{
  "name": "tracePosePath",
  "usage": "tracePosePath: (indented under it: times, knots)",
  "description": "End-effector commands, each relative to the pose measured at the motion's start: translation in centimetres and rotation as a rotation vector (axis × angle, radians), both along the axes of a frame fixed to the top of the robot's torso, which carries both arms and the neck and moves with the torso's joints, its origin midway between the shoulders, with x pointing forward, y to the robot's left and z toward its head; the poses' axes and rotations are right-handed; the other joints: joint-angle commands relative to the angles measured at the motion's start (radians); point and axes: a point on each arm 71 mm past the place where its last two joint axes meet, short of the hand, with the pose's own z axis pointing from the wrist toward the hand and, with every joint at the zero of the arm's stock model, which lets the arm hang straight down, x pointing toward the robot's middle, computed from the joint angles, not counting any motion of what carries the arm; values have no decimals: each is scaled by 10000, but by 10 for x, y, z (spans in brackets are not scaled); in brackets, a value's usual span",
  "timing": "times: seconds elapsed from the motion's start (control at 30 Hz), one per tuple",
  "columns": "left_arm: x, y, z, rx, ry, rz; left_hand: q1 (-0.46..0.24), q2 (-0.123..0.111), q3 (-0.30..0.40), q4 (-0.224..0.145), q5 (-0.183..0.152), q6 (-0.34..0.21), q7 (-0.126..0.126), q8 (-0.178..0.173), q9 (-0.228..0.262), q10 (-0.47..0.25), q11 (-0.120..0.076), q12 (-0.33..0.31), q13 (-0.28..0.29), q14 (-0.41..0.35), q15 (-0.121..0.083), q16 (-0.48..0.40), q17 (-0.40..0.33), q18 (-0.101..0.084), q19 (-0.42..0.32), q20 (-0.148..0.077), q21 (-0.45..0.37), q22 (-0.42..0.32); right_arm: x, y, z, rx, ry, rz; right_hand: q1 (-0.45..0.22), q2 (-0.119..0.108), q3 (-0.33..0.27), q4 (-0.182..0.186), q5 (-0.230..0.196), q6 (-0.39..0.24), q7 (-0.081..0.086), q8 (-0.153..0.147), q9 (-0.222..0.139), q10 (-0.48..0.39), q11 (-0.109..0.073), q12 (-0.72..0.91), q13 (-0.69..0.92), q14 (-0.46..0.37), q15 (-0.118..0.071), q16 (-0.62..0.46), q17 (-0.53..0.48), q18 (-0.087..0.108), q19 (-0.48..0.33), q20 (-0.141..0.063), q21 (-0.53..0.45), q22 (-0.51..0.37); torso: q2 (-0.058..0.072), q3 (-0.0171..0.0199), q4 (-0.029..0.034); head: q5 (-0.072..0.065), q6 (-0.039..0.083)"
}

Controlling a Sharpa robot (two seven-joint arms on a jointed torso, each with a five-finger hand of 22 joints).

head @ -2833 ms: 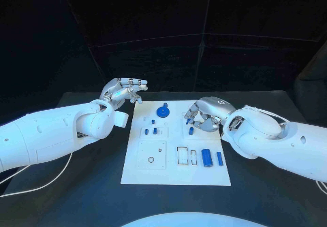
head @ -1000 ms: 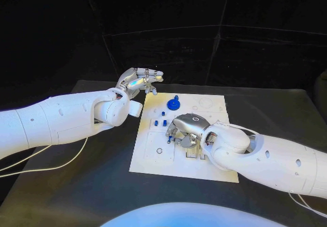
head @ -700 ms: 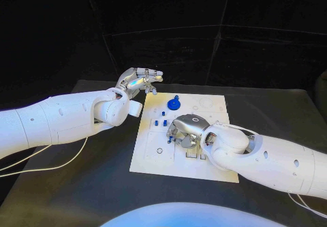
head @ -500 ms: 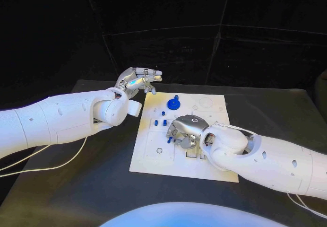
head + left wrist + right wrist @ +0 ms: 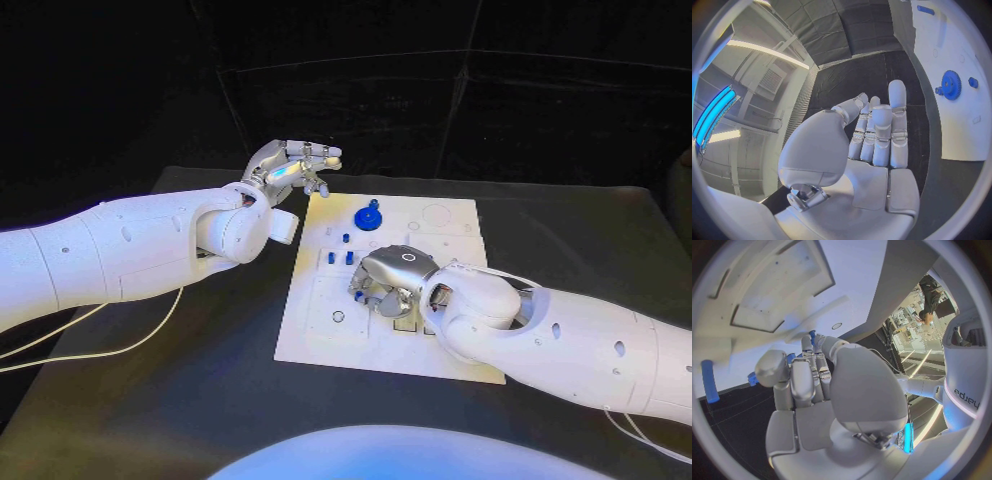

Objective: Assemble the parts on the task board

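Head view, board: we see the white task board [image 5: 378, 350] in the middle of the black table [image 5: 173, 400]. A blue gear [image 5: 366, 219] stands near its far edge, and small blue pegs [image 5: 339, 258] stand in slots just below the gear.

Head view, right hand: the right hand [image 5: 387, 282] is low over the middle of the board, fingers curled down. A small blue part [image 5: 356, 296] shows at its fingertips. We cannot tell from here whether the part is pinched or only touched.

Head view, left hand: the left hand [image 5: 293, 167] hovers beyond the far left corner of the board, apart from it, and holds nothing.

Head view, change: against one second ago, the right hand has moved a little toward the left side of the board and sits lower; the left hand has kept its place. We judge that a part is being placed or seated now.

Left wrist view: the left hand [image 5: 873, 137] has its fingers partly bent and released. The gear [image 5: 949, 85] stands on the board [image 5: 954, 130] beside it.

Right wrist view: the fingers [image 5: 811, 367] of the right hand [image 5: 820, 390] are bent together, with a blue part [image 5: 812, 335] at their tips, close to the board [image 5: 767, 295]. A blue cylinder [image 5: 708, 381] lies apart. The grasp is not clear, so we cannot tell it.
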Motion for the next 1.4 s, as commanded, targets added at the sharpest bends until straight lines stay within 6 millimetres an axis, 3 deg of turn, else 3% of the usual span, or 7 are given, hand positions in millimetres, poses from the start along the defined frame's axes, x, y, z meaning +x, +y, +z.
tracePosePath:
  times: [0.03, 0.27, 0.4, 0.63, 0.9, 1.17, 1.4]
  knots:
    - [0, 0, 1, -75, -29, -71, -33, -35, -41, -31, 50, -18, 16, -37, -12, -69, 23, 35, -12, -63, 5, 1, 3, 57, -70, 14, -30, -17, -2, 2, 0, -95, -14, 135, -93, 17, 17, -24, 49, 54, 20, -5, 4, 34, 20, -59, -7, 356, -46, 5, -14, -129, 31, 14, 23, -13, -2, -2, 4, 1, -4]
    - [1, 1, 1, -51, -11, -36, -33, -33, -42, -31, 50, -18, 17, -36, -11, -72, 24, 38, -12, -67, 6, 0, -5, 57, -71, 15, -33, -18, -1, 1, -1, -25, -39, 157, -317, -125, 36, -137, 3, -364, 154, -86, -60, -304, 138, -220, -35, 321, 46, 5, -54, -108, -74, 68, -67, -170, -9, -4, 7, 19, -14]
    - [1, 2, 1, -28, 32, -14, -33, -33, -42, -31, 50, -18, 17, -36, -11, -72, 24, 38, -12, -67, 6, 0, -5, 57, -71, 15, -33, -18, 1, 0, 0, 265, -151, 76, -524, -341, 125, -289, -85, -1652, 484, -76, -78, -1703, 529, -405, -37, -481, 361, -1496, -1954, 198, -991, 326, -1195, -1957, -3, -5, 2, 14, -17]
    - [1, 2, 1, -8, 98, -16, -51, -18, -47, -14, 49, -22, 25, -37, -10, -83, 31, 44, -13, -72, 11, 4, -16, 58, -70, 20, -39, -22, 0, -3, 7, 1200, -302, -73, -561, -351, -18, -542, -63, -2248, 566, -64, -51, -2324, 622, -185, 5, -902, 429, -2268, -3000, 403, -1564, 445, -1990, -3117, -9, 2, -13, -7, 10]
    - [1, 4, 0, 8, 165, -14, -65, -16, -53, -5, 48, -34, 30, -43, -12, -98, 37, 45, -14, -78, 15, 3, -29, 58, -71, 24, -43, -24, -8, -27, 19, 2406, -158, -562, -657, -325, -73, -627, 0, -1909, 593, 63, 13, -2138, 600, 260, 54, -675, 407, -2035, -2856, 367, -1371, 434, -1879, -2935, -36, -16, -3, -12, 81]
    - [1, 5, 1, -12, 81, 3, -36, 6, -37, -18, 52, -36, 28, -42, -9, -105, 31, 59, -12, -74, 15, 25, -13, 61, -68, 27, -49, -28, -8, -56, 37, 2276, 19, -1131, -662, -209, 137, -733, 125, -1171, 389, 264, 73, -1433, 382, 782, 32, -32, 223, -954, -1624, 93, -477, 297, -850, -1365, -18, -10, -19, -145, 222]
    - [0, 2, 1, -72, 9, -76, -18, 13, -29, -29, 52, -33, 25, -39, -7, -103, 29, 68, -11, -71, 13, 35, -6, 62, -66, 27, -51, -29, 11, -86, 44, 959, 46, -1863, -1496, -702, -912, -310, -90, -1315, 189, -2, -21, -1520, 288, 772, -31, 192, 227, -530, -1204, -62, -29, 317, -271, -497, -12, -8, -14, -233, 276]
